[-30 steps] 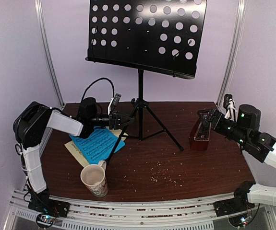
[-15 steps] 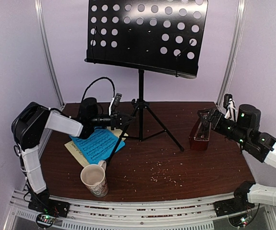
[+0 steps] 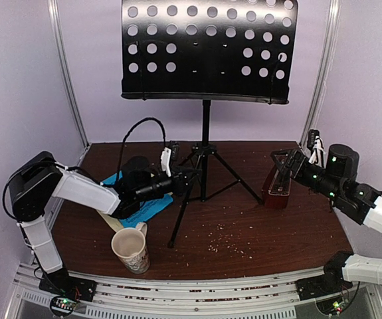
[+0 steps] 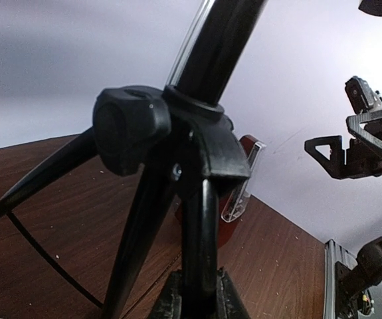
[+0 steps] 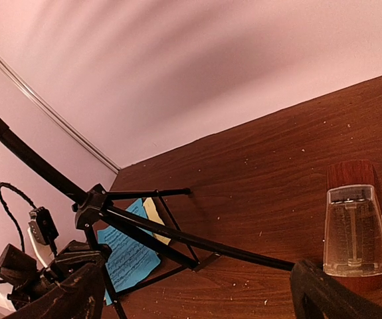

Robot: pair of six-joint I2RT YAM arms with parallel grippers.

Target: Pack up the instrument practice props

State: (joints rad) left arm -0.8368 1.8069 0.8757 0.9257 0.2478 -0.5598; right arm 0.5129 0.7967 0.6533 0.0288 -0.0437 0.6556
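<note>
L arm [image 3: 78, 189] comes in from far left, low over the surface [image 3: 290, 232], reaching rt. Under its forearm lie the sheets [image 3: 147, 209], flat on the surface at left-centre: blue on top, pale yellow edge poking out at the near-left. Mug [image 3: 131, 249] stands upright near the front edge, just in front of the sheets, handle up-rt, apart from the arm.

A black cable [image 3: 137, 129] loops up over the wrist. L gripper [image 3: 185, 177] is clamped on one leg of the stand [image 3: 206, 126], just below the hub. Wrist view shows that leg pinched tight betw. both fingers [image 4: 167, 302].

Stand is upright at mid-back of the surface. Its perforated desk is up top facing the cam, pole runs straight down to the hub, legs splayed. The near leg's foot ends rt of the mug; another leg runs rt toward the metronome [image 3: 278, 185]. Can't tell if every foot touches the surface. Crumbs [image 3: 220, 232] are scattered near-centre.

Metronome stands upright on the rt side, clear cover on, well apart from the stand's hub, w/ the rt leg's foot near its base. R gripper [image 3: 289, 161] hovers just above its top, fingers wide apart, holding nothing. In its wrist view the metronome sits below, toward the rt finger, no contact visible.
</note>
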